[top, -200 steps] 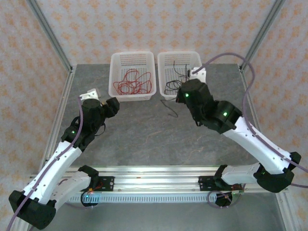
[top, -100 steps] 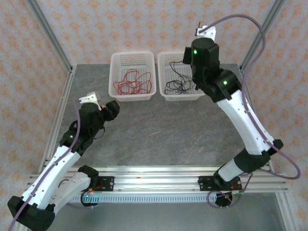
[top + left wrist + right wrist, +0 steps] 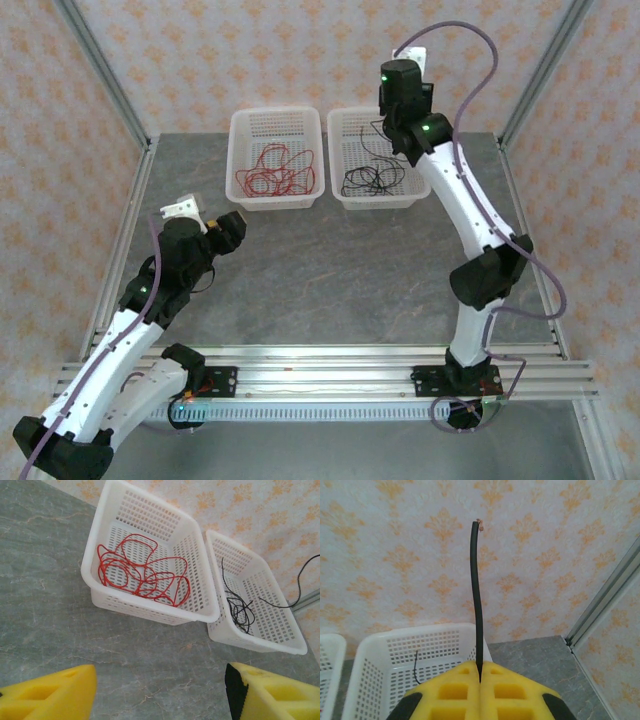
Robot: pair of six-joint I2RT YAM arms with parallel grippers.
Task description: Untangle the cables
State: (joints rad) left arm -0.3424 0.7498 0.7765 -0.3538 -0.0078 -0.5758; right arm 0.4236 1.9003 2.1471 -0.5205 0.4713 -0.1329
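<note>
Two white perforated baskets stand side by side at the far edge of the grey table in the top external view. The left basket holds the red cables in a loose tangle. The right basket holds the black cables. The right arm reaches high above the right basket, and one thin black strand hangs from it into the basket. The left gripper hovers well above the table, well apart from both baskets.

Left wrist view: the yellow fingers stand wide apart with bare table between them and nothing held. Beyond them the red cables lie looped on the floor of the left basket. A small black bundle sits in the right basket, and one strand rises out of it toward the right edge of the view.

Right wrist view: the right gripper has its yellow jaws pressed together on a single black cable. The free end of that cable stands upright in front of the patterned wall, showing a bare tip. The right basket lies below and behind the jaws.
</note>
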